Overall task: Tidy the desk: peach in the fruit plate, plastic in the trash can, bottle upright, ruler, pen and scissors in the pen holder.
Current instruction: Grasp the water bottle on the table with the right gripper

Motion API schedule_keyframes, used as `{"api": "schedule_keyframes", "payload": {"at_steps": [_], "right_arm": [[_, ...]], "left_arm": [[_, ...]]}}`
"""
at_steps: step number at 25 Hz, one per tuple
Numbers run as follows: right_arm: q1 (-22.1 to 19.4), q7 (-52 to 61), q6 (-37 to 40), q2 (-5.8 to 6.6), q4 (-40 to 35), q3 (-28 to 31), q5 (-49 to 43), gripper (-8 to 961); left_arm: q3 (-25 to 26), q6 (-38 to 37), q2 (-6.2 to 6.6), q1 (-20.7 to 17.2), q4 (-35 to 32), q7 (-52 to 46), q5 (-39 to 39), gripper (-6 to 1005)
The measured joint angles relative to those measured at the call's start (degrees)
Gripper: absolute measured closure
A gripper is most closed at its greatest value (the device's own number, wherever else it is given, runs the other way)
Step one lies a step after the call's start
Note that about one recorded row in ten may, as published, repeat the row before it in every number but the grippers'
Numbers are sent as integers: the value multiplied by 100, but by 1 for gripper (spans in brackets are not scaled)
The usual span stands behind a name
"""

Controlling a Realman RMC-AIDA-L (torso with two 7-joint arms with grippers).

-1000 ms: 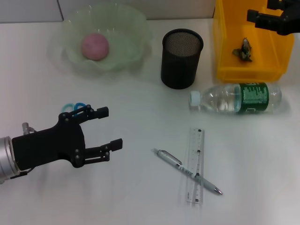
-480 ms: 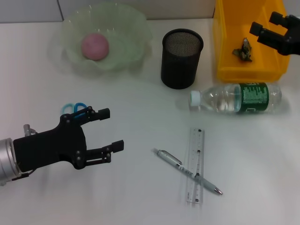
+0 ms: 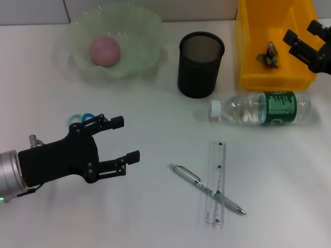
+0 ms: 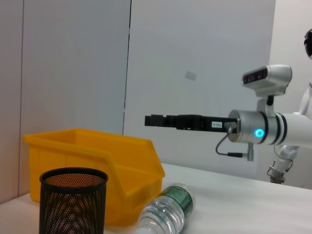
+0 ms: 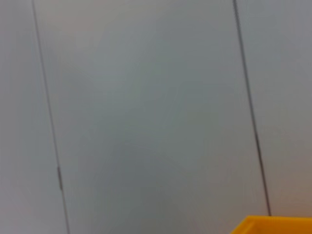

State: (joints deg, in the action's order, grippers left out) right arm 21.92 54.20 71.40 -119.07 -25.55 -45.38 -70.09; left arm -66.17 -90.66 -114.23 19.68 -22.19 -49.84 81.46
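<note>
Presently the clear plastic water bottle with the green label (image 3: 261,108) lies on its side on the white table (image 3: 155,217), long axis running left to right, cap toward the black mesh pen holder (image 3: 200,64). The right gripper (image 3: 310,44), jaws open and empty, hovers nearer, over the yellow plastic bin (image 3: 248,62). The left gripper (image 3: 121,138), jaws open and empty, hangs well apart.

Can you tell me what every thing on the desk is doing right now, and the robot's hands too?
peach: in the fruit plate.
pen holder: upright, nothing seen in it.
plastic: in the yellow trash can.
bottle: lying on its side, cap on.
ruler: flat on the desk.
pen: lying across the ruler.
scissors: on the desk, partly hidden.
left gripper: open, empty.
right gripper: open, empty, over the can's far side.
</note>
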Motion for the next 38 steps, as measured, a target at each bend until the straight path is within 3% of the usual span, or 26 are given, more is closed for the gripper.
{"api": "schedule_keyframes", "payload": {"at_steps": [8, 38], "right_arm": [[104, -256, -83, 1, 312, -27, 20, 192], [99, -215, -11, 7, 308, -35, 31, 192]], "left_arm": [[50, 118, -65, 22, -2, 11, -16, 155], [146, 133, -64, 80, -4, 10, -11, 155]]}}
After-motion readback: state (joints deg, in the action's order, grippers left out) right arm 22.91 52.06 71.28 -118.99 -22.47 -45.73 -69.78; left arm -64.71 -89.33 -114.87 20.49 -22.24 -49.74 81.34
